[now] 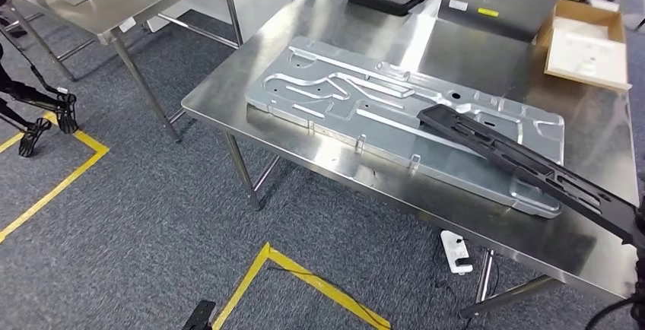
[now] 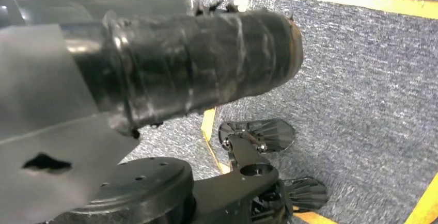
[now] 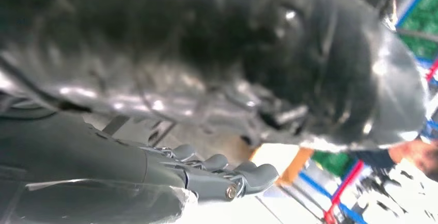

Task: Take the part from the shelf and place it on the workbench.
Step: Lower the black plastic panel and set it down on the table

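Our right hand point(image 3: 217, 175) grips the long black part point(image 1: 525, 164) above the workbench point(image 1: 251, 79), so we judge only lowering and release remain.

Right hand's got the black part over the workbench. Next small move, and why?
Probably lower the long black part a little until it rests flat, then let go. Its far end already lies over the silver panel on the workbench, while the near end is at the right hand, by the table's right edge.
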Motion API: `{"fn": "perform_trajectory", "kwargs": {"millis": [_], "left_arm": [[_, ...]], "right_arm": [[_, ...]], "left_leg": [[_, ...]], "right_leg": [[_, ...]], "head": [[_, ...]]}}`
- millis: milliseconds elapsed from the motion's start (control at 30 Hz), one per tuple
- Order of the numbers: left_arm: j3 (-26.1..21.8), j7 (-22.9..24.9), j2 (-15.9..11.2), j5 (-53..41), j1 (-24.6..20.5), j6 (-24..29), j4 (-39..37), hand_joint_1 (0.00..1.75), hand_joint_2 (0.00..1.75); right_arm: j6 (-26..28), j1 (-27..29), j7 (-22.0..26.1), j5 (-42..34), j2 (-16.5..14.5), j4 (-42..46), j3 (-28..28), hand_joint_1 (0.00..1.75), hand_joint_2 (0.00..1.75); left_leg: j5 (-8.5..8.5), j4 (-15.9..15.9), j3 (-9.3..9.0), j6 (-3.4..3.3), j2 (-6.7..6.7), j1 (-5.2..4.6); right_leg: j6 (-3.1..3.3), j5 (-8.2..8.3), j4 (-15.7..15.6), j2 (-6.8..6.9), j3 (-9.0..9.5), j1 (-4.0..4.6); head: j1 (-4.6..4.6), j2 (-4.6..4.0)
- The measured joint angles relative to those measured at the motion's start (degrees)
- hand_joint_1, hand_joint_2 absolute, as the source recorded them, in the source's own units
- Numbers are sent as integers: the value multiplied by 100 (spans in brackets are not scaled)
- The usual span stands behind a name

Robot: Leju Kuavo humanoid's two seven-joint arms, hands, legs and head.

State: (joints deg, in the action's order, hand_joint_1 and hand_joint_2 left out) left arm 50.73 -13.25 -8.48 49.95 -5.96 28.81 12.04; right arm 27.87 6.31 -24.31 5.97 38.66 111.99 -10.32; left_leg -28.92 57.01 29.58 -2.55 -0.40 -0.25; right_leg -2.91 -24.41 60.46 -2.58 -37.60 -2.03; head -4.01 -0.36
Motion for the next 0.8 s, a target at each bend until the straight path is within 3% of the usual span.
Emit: {"fn": "perform_trajectory", "kwargs": {"millis": [100, 133, 167, 200, 267, 333, 367, 433, 500, 600, 667, 700, 733, 800], "left_arm": [[0, -4, 27, 21, 8, -132, 0, 0, 0], [0, -5, 32, 39, 17, -193, 0, 0, 0], [0, -5, 37, 63, 22, -246, 0, 0, 0], [0, -4, 45, 82, 24, -293, 0, 0, 0], [0, -3, 61, 106, 19, -358, 0, 0, 0], [0, -24, 70, 118, 14, -389, 0, 0, 0], [0, -47, 73, 128, 12, -393, 0, 0, 0], [0, -95, 80, 144, 8, -395, 0, 0, 0], [1, -118, 94, 148, 1, -395, 1, 0, 0], [1, -125, 109, 156, 8, -386, 0, 0, 0], [2, -124, 109, 170, 26, -378, 0, 0, 0], [2, -124, 109, 185, 31, -376, 0, 0, 0], [2, -119, 109, 202, 31, -372, 0, 0, 0], [1, -81, 109, 254, 21, -344, 0, 0, 0]], "right_arm": [[0, 5, 28, -78, -1, 0, -61, 0, 0], [0, 10, 32, -116, -3, 0, -74, 0, 0], [0, 14, 34, -152, -6, 0, -87, 0, 0], [0, 16, 35, -180, -9, 0, -105, 0, 0], [-1, 7, 37, -216, -11, 6, -133, 0, 0], [-8, -9, 63, -286, -11, 17, -147, 0, 0], [-13, -14, 104, -358, -11, 20, -155, 0, 0], [-21, -12, 229, -547, -13, 1, -181, 0, 0], [-42, -12, 349, -730, -15, -28, -220, 0, 0], [-75, -16, 470, -913, -17, -57, -249, 0, 0], [-62, -11, 521, -990, -23, -70, -250, 0, 0], [-45, -9, 539, -1026, -27, -74, -252, 0, 0], [-26, -8, 552, -1063, -28, -76, -258, 0, 0], [7, -9, 577, -1137, -30, -76, -280, 0, 0]], "left_leg": [[102, -42, 70, -92, 151, -5], [116, -30, 105, -100, 203, -15], [124, -12, 138, -102, 253, -25], [126, 14, 169, -100, 300, -32], [108, 92, 215, -71, 384, -39], [71, 182, 250, -14, 454, -69], [59, 206, 258, 12, 487, -83], [47, 213, 257, 59, 546, -95], [-69, 340, 307, 140, 425, -79], [-568, 1234, 692, 245, 136, -24], [-696, 1727, 912, 266, 104, -2], [-600, 1682, 892, 262, 103, 3], [-419, 1430, 774, 246, 100, 6], [-68, 662, 420, 185, 57, -3]], "right_leg": [[-17, -622, 961, 178, -391, 15], [-27, -754, 1260, 193, -481, 18], [-34, -780, 1378, 201, -480, 23], [-36, -708, 1275, 216, -366, 27], [-17, -460, 575, 353, 94, 45], [59, -341, 33, 490, 393, 88], [105, -350, -42, 508, 415, 108], [190, -319, -39, 408, 396, 104], [256, -280, -63, 341, 396, 69], [320, -235, -72, 262, 361, 45], [327, -227, -65, 202, 343, 45], [325, -226, -60, 177, 343, 44], [323, -225, -56, 155, 347, 44], [302, -215, -54, 121, 349, 50]], "head": [[37, 1], [42, 0], [44, 0], [43, 0], [46, 0], [45, 0], [42, 0], [41, 0], [36, -1], [21, -1], [20, -1], [20, -1], [20, -1], [24, -1]]}}
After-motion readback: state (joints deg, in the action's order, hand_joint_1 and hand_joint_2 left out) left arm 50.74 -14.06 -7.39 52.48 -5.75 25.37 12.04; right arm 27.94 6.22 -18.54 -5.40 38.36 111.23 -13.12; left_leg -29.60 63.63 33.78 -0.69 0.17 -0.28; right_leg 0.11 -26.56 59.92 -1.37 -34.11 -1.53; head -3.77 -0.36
